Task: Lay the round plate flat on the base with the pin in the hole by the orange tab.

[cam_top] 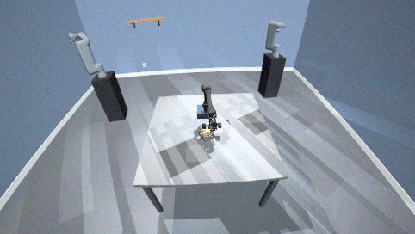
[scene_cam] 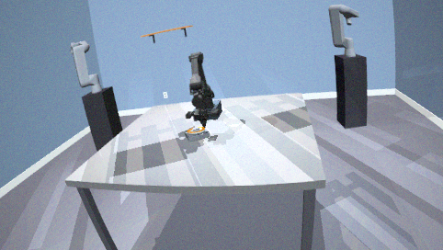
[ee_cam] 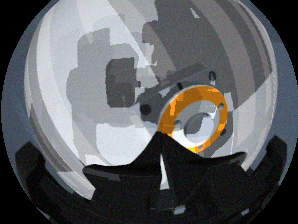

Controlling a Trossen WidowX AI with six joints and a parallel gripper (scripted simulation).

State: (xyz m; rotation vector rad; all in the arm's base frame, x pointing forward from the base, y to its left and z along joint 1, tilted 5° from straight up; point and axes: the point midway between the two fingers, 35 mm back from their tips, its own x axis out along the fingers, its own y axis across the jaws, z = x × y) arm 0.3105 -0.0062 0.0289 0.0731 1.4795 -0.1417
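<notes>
Room: blue walls, grey striped floor, an orange shelf (cam_top: 145,20) high on the back wall.
Side arms: two grey arms on dark pedestals (cam_top: 109,95) (cam_top: 271,75), left and right of the bench, well apart from it.
Bench: pale grey top (cam_top: 241,159) w/ darker patches, on dark legs.
Arm: black arm (scene_cam: 198,78) stands near the bench middle, bent fwd and down over the plate.
Gripper: gripper (ee_cam: 162,175) is closed, fingers pressed together w/ nothing between them. In the wrist view they make one dark wedge w/ a thin pale line along its middle.
Gripper vs plate: wedge tip sits just at the lower-left rim of the plate; cannot tell if touching or only near.
Plate: round plate (ee_cam: 194,116) w/ orange ring and grey centre, lying on the base near the bench middle. Small dark holes show round the ring.
Base: grey block (ee_cam: 154,102) under the plate, shows on its left side, w/ a small dark spot on it.
Plate tilt: cannot tell flat or tilted; pin and tab too small to make out.
Ext view: plate (scene_cam: 197,131) shows as a small orange arc right under the gripper.
</notes>
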